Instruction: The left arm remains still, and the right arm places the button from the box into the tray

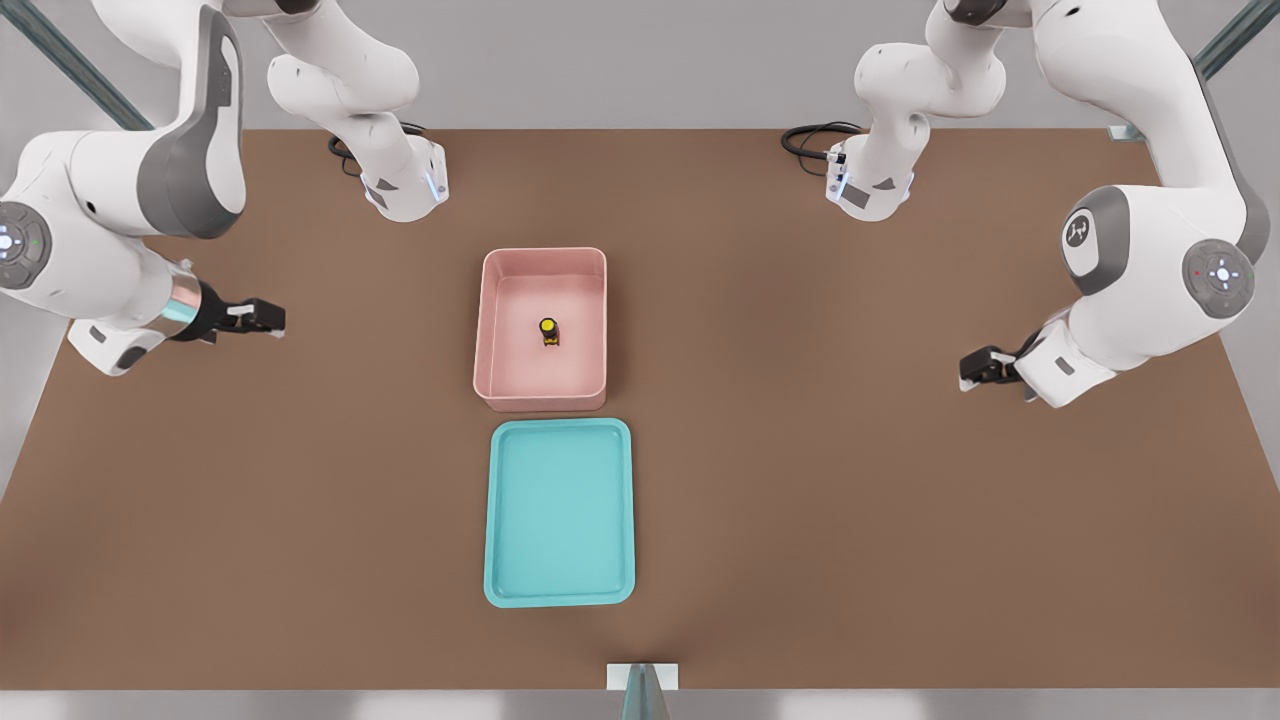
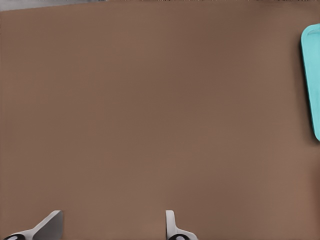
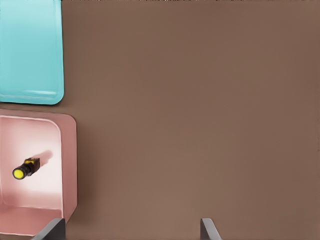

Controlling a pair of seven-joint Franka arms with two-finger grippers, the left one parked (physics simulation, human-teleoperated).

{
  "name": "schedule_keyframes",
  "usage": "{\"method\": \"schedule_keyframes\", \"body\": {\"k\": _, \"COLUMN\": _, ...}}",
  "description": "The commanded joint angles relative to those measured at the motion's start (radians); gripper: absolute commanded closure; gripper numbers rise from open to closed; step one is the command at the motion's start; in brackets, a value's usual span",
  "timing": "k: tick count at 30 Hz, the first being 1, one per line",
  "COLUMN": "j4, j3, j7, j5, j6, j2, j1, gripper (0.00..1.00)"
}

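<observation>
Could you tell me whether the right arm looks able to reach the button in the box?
Probably yes: the button stands alone in the open-topped box, and the open tool hangs apart beside it.

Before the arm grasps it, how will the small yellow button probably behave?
The button looks tiny beside the box, so probably light. It stands upright on a narrow body, so a nudge may tip it. Its round cap suggests it could roll afterwards. The end effector hovers open, off to the front view's left of the box.

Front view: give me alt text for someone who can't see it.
The button sits upright inside the pink box, with the turquoise tray just below it on the brown table. The right arm's gripper hovers at the front view's left, clear of both.
</observation>
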Motion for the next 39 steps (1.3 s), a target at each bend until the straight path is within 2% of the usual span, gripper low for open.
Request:
{"method": "schedule_keyframes", "body": {"k": 1, "j4": 0.001, "j3": 0.000, "j7": -0.033, "j5": 0.005, "j6": 0.033, "j2": 0.001, "j1": 0.015, "gripper": 0.00}}
{"method": "schedule_keyframes", "body": {"k": 4, "j4": 0.004, "j3": 0.000, "j7": 0.286, "j5": 0.009, "j6": 0.047, "j2": 0.054, "j1": 0.206, "gripper": 0.00}}
{"method": "schedule_keyframes", "body": {"k": 9, "j4": 0.005, "j3": 0.011, "j7": 0.875, "j5": 0.067, "j6": 0.174, "j2": 0.125, "j1": 0.409, "gripper": 0.00}}
{"method": "schedule_keyframes", "body": {"k": 11, "j4": -0.019, "j3": 0.020, "j7": 1.010, "j5": 0.130, "j6": 0.248, "j2": 0.148, "j1": 0.456, "gripper": 0.00}}
{"method": "schedule_keyframes", "body": {"k": 12, "j4": -0.079, "j3": 0.020, "j7": 0.997, "j5": 0.130, "j6": 0.360, "j2": 0.142, "j1": 0.483, "gripper": 0.00}}
{"method": "schedule_keyframes", "body": {"k": 13, "j4": -0.122, "j3": 0.022, "j7": 0.770, "j5": 0.130, "j6": 0.415, "j2": 0.142, "j1": 0.515, "gripper": 0.00}}
{"method": "schedule_keyframes", "body": {"k": 14, "j4": -0.163, "j3": 0.022, "j7": 0.697, "j5": 0.133, "j6": 0.424, "j2": 0.140, "j1": 0.538, "gripper": 0.00}}
{"method": "schedule_keyframes", "body": {"k": 17, "j4": -0.221, "j3": 0.025, "j7": 0.723, "j5": 0.120, "j6": 0.456, "j2": 0.146, "j1": 0.622, "gripper": 0.00}}
{"method": "schedule_keyframes", "body": {"k": 22, "j4": -0.409, "j3": 0.025, "j7": 0.785, "j5": 0.129, "j6": 0.688, "j2": 0.130, "j1": 0.688, "gripper": 0.00}}
{"method": "schedule_keyframes", "body": {"k": 30, "j4": -0.591, "j3": 0.020, "j7": 0.808, "j5": 0.126, "j6": 0.880, "j2": 0.096, "j1": 0.687, "gripper": 0.00}}
{"method": "schedule_keyframes", "body": {"k": 37, "j4": -0.640, "j3": 0.020, "j7": 0.825, "j5": 0.124, "j6": 0.969, "j2": 0.142, "j1": 0.685, "gripper": 0.00}}
{"method": "schedule_keyframes", "body": {"k": 39, "j4": -0.689, "j3": 0.019, "j7": 0.825, "j5": 0.123, "j6": 0.998, "j2": 0.119, "j1": 0.685, "gripper": 0.00}}
